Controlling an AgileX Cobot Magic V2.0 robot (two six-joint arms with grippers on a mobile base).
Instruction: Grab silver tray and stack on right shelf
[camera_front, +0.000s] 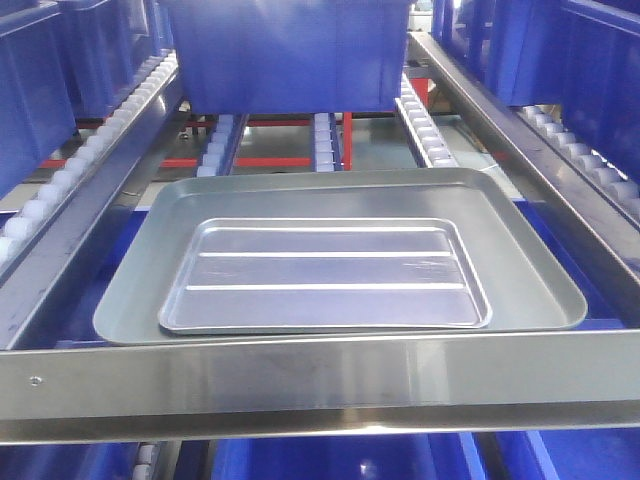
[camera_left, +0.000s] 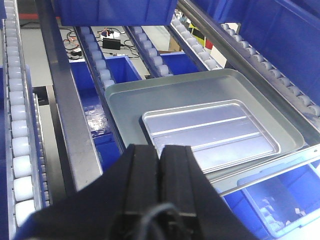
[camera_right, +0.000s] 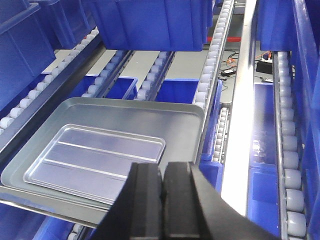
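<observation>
- Silver tray (camera_front: 325, 275) lies flat inside a bigger grey tray (camera_front: 140, 270), which sits on the shelf (camera_front: 320, 375) rollers just behind the steel front crossbar.
- Tray's long axis runs left-right across the shelf, parallel to the crossbar; its two ridges run the same way.
- Left gripper (camera_left: 161, 175), seen from its wrist cam: tray is ahead and to its right, near edge just beyond the fingertips. Pads (camera_left: 145, 175) pressed together, nothing between them.
- Right gripper (camera_right: 162, 187), wrist cam: tray (camera_right: 95, 157) is ahead and to its left, near edge close in front of the tips. Pads look shut too, w/ a thin dark seam only; empty.
- Neither arm shows in the front view, so which one sits nearer can't be told for sure; both hang near the front edge, on opposite sides of the tray.
- Judgement: the tray's short ends face each arm's side, so a rim pinch at a near corner or end looks like the coming move; jaws would have to open first, and the shallow rim nested close to the grey tray's floor leaves little to bite.
- Blue bin (camera_front: 290, 50) stands on the rollers behind the trays, well apart from them; more blue bins on the level below.
- Brands, labels, writing: none readable in any view.
</observation>
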